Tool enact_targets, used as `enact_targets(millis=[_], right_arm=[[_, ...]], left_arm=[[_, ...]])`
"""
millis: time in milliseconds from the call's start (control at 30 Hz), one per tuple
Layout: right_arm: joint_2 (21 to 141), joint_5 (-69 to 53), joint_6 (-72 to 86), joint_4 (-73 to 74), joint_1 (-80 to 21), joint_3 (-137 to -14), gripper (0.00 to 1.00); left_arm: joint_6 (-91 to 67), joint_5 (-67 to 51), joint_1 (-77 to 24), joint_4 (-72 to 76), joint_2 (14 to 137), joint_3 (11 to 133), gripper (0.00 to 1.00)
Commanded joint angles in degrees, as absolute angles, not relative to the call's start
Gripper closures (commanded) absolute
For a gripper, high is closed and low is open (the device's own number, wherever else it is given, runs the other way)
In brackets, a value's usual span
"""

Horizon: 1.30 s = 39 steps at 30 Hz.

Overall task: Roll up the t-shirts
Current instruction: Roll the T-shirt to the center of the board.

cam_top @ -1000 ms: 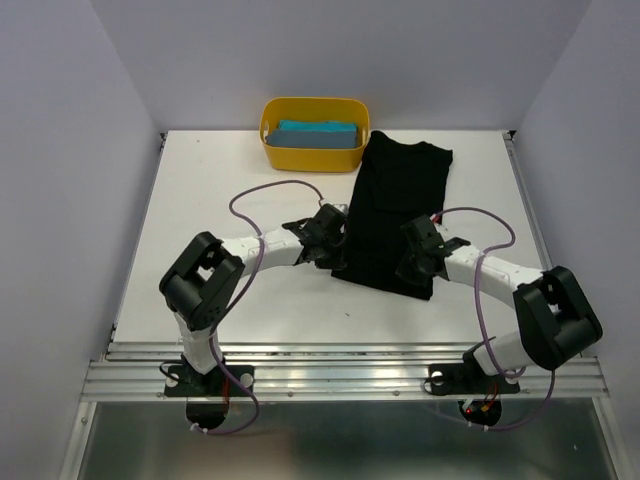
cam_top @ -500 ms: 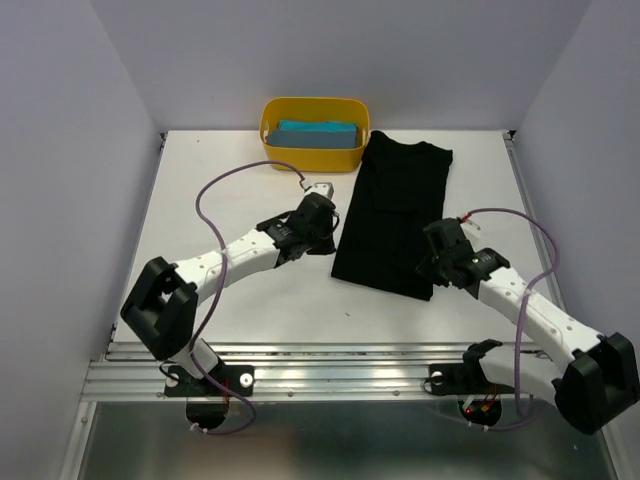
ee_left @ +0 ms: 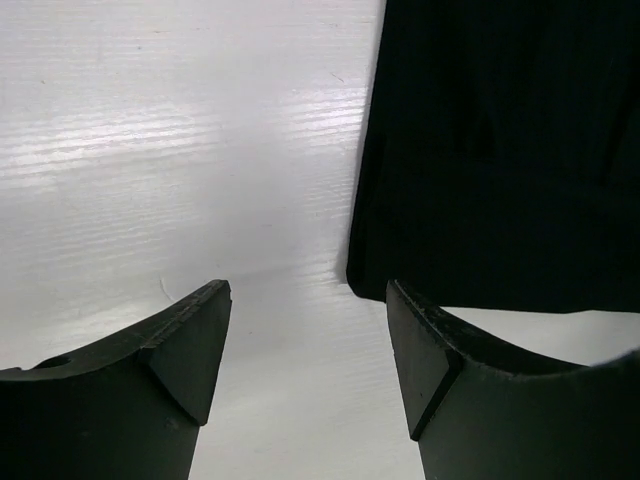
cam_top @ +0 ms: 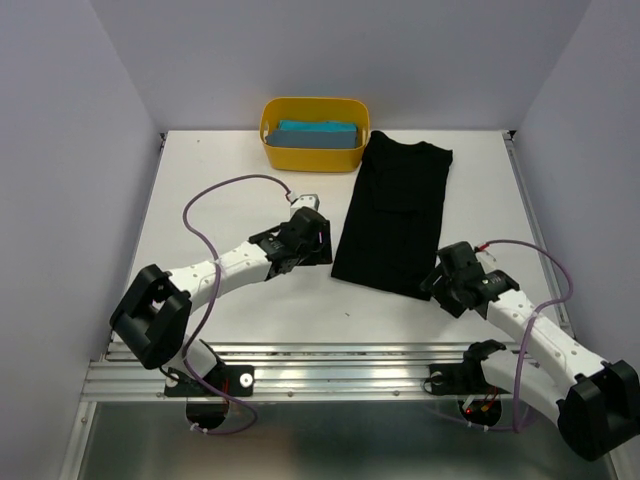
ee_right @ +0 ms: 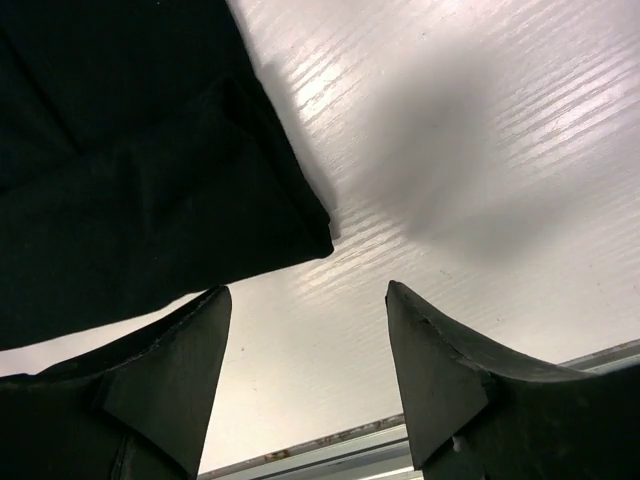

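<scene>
A black t-shirt (cam_top: 395, 215) lies flat on the white table, folded into a long strip that runs from the tub towards me. My left gripper (cam_top: 322, 243) hangs open just left of the strip's near left corner, with only bare table between its fingers; that view shows the black t-shirt (ee_left: 500, 150) to the upper right of the left gripper (ee_left: 308, 300). By the near right corner my right gripper (cam_top: 438, 283) is also open and holds nothing, and the black t-shirt (ee_right: 130, 180) sits up and left of the right gripper (ee_right: 308, 300). The teal-blue t-shirt (cam_top: 318, 134) lies folded in the tub.
A yellow plastic tub (cam_top: 300, 158) stands at the back of the table, touching the black strip's far left corner. The table's metal front edge (ee_right: 330, 440) runs just below my right fingers. Purple cables loop over both arms.
Both grippers have opened and let go of the black t-shirt's near edge. The left one slid off to the left, the right one drew back to the right and nearer.
</scene>
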State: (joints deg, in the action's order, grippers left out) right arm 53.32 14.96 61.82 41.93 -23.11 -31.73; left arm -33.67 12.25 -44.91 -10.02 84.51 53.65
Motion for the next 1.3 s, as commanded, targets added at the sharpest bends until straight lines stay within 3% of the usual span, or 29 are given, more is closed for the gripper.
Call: enact_targets(millis=[0, 100, 167, 500, 767, 1000, 1100, 1200, 1233, 1267], right_arm=[[51.07, 13.62, 64.42, 38.77, -21.62, -28.92, 0.31], [49.75, 12.05, 64.95, 35.35, -20.92, -25.93, 0.31], [49.75, 11.87, 65.04, 34.28, -20.92, -24.79, 0.31], [54.49, 10.72, 63.37, 25.66, -19.16, -23.11, 0.4], [55.54, 10.64, 62.58, 24.96, -18.63, -23.03, 0.42], [57.82, 11.86, 61.61, 24.78, -18.11, -24.51, 0.48], [58.8, 12.39, 61.0, 24.79, -18.11, -25.49, 0.53], [59.59, 12.22, 61.0, 24.79, -18.11, -25.75, 0.65], [59.68, 12.22, 61.08, 24.87, -18.11, -25.49, 0.73], [59.42, 12.22, 61.26, 24.79, -18.11, -25.05, 0.77]], left_arm=[[-33.49, 9.07, -44.12, -6.6, 83.58, 52.83, 0.28], [-35.24, 3.7, -44.03, -2.3, 84.29, 50.54, 0.32], [-35.86, 0.89, -44.03, 1.13, 85.34, 49.05, 0.27], [-37.62, -1.31, -43.42, 4.04, 92.11, 49.48, 0.34], [-38.23, -3.78, -42.63, 3.96, 96.15, 50.8, 0.51], [-39.2, -6.59, -42.54, 6.68, 96.85, 50.09, 0.52], [-38.94, -7.56, -42.54, 6.42, 98.7, 51.15, 0.61], [-38.94, -7.56, -42.54, 6.24, 99.05, 51.59, 0.79], [-38.85, -7.3, -42.54, 6.07, 98.88, 51.68, 0.84], [-38.93, -6.69, -42.45, 5.54, 98.44, 51.77, 0.96]])
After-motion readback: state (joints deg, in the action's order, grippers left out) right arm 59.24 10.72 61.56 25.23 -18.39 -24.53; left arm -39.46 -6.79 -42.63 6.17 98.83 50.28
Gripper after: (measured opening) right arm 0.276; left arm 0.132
